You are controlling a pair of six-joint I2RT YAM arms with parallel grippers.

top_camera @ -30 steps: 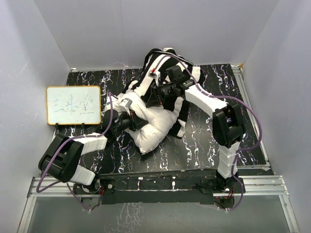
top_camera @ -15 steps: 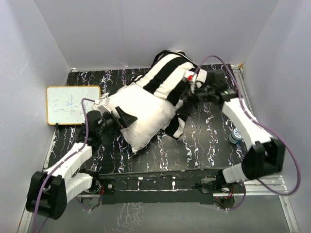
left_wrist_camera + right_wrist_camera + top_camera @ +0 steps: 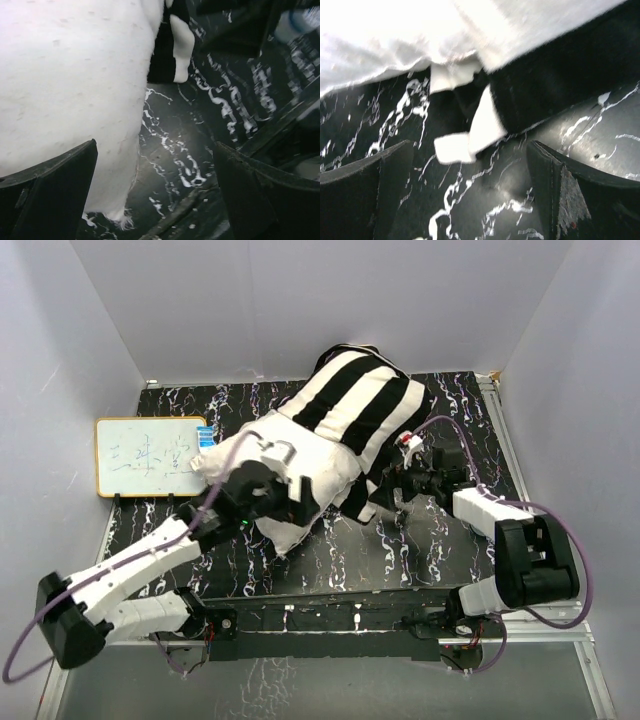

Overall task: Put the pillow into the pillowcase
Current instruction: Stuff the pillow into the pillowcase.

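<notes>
Pillowcase [image 3: 362, 405], striped: contains far part of pillow [image 3: 300, 465]; white near part sticks out, on surface [image 3: 430, 540]. Left claw [image 3: 155, 146]: wide, empty, at pillow's edge. Right claw [image 3: 470, 145]: wide, empty, at pillowcase hem.

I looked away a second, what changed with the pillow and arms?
Both let go: the left gripper and the right gripper now stand open, the right one drawn back rightward. The pillow, bunched before, lies spread, far end in the pillowcase. The whiteboard stayed put.
</notes>
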